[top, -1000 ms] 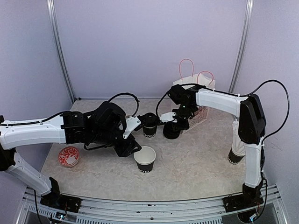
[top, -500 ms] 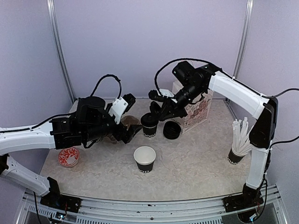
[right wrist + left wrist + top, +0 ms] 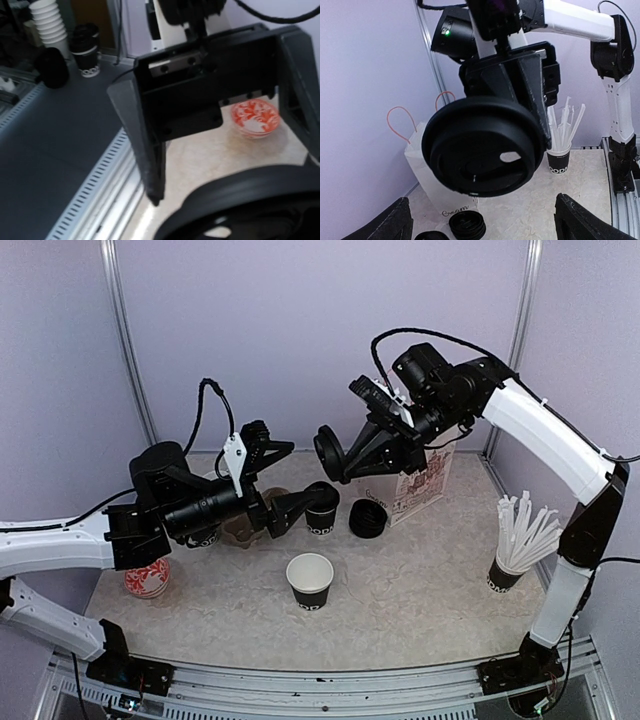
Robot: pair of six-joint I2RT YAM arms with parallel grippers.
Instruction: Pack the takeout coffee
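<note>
Found the left gripper (image 3: 283, 476) lifted over the far-left part of the table (image 3: 420, 590), jaws spread wide with nothing between them, pointing toward the right arm. Saw the right gripper (image 3: 343, 454) high above the far middle, clamped on the rim of a black plastic lid (image 3: 482, 145), turned on edge to face the left wrist camera and apart from the left fingers. Noted only a short stretch of open air between lid and left gripper. Located one takeout cup (image 3: 321, 512) standing on the table below that gap, black with white lettering near the base, dark on top (lid or shadow, could not tell). Located a second black cup (image 3: 310, 582), lidless and white inside, upright nearer the front edge, well apart from both grippers. Spotted a short stack of black lids (image 3: 367, 519) just right of the takeout cup, and beyond it a white paper bag (image 3: 425, 478) with pink handles, close to the back wall. Marked a cup of white straws (image 3: 507, 575) near the right edge, beside the right arm's upright link, and a red-patterned bowl (image 3: 147, 577) near the left edge, close by the left arm. Saw bare marbled tabletop between the second black cup and the cup of white straws, running to the metal rail (image 3: 330, 680) along the near edge. Made out something brown on the table behind the left gripper, too hidden to name.
</note>
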